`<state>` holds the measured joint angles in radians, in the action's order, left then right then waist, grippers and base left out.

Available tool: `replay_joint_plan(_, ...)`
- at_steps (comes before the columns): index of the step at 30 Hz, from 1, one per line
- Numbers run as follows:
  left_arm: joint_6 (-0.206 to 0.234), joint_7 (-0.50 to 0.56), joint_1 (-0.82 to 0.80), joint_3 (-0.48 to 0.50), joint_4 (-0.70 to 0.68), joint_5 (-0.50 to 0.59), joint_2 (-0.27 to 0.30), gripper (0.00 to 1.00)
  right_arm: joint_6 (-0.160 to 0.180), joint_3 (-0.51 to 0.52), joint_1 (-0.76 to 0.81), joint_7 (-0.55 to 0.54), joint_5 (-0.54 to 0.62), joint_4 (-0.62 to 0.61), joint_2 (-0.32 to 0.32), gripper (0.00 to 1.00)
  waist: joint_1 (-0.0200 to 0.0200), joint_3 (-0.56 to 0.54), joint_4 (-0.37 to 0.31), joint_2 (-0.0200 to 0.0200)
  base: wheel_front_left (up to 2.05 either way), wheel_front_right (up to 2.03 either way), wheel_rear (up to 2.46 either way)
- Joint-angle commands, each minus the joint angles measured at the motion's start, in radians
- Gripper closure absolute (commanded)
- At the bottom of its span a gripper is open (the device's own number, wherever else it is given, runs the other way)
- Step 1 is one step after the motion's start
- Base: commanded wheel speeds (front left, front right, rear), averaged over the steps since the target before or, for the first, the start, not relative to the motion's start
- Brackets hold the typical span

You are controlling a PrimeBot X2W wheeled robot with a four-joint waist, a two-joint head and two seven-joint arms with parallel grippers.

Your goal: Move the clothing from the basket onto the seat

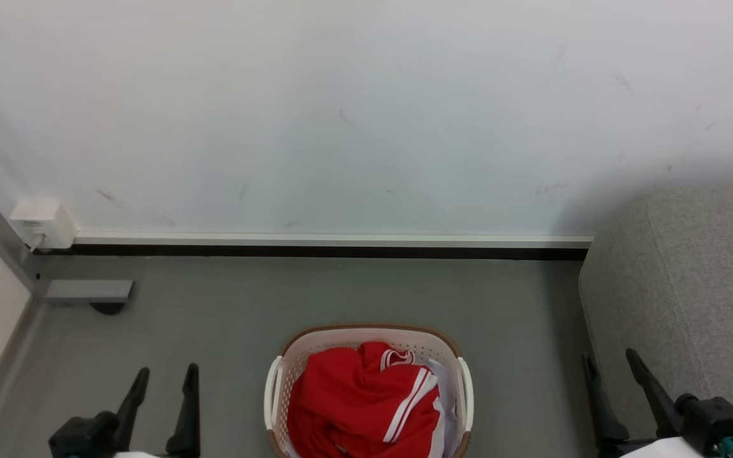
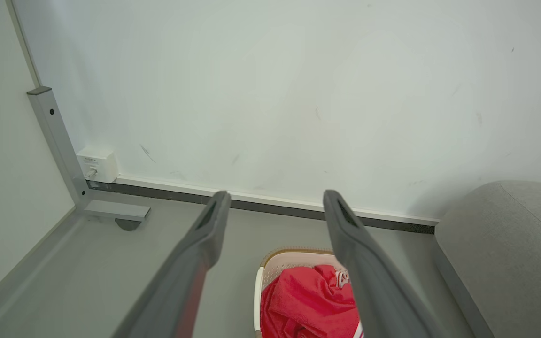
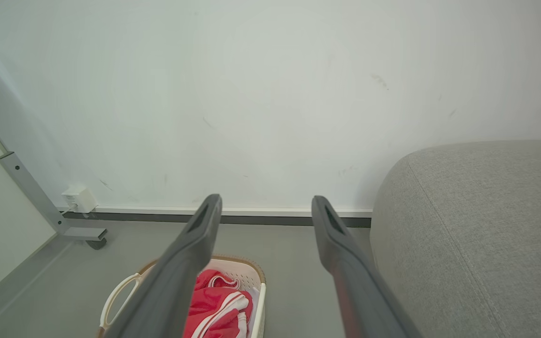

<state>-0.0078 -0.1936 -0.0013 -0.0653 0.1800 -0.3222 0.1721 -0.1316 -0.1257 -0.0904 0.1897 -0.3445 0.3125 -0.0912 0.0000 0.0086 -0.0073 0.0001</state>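
The left pincer point(image 1: 167, 373) hangs low on the robot's left with its two dark fingers spread apart and nothing between them. The right pincer point(image 1: 609, 357) is likewise spread and empty, just beside the left edge of the seat point(image 1: 691, 286). Between the two, on the grey floor point(image 1: 214, 318), stands the basket point(image 1: 373, 329). The red clothing point(image 1: 360, 401) lies bunched inside it, white stripes uppermost, with a bit of white sheet point(image 1: 446, 385) tucked against the right wall. Neither pincer touches the basket or the fabric. The seat is bare where it can be seen and stands well to the right of the basket.

By my reading, the job has not begun: this is the reach-in step. The next move calls for one pincer to drop into the basket and close on a thick fold of red cloth, avoiding the white sheet. It must then lift the cloth clear of the brown rim before swinging right to the seat.
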Motion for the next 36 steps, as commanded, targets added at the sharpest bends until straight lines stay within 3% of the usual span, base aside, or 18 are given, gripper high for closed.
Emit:
replay_joint_plan(1, 0.002, -0.006, 0.004, 0.005, -0.011, 0.028, 0.011, 0.00, 0.001, -0.002, 0.001, 0.010, 0.024, -0.009, -0.006, 0.00, 0.0000, 0.000, 0.000, -0.0001, 0.00, 0.00, 0.00)
replay_joint_plan(19, -0.096, -0.044, 0.016, 0.085, 0.025, 0.115, -0.048, 0.00, 0.001, 0.006, 0.008, 0.048, 0.093, 0.019, -0.008, 0.00, 0.0000, 0.003, -0.007, -0.0001, 0.00, 0.00, 0.00)
replay_joint_plan(36, -0.121, -0.073, 0.025, 0.113, 0.032, 0.248, -0.071, 0.00, 0.002, -0.006, 0.004, 0.077, 0.188, 0.031, -0.019, 0.00, 0.0000, 0.005, -0.012, -0.0001, 0.00, 0.00, 0.00)
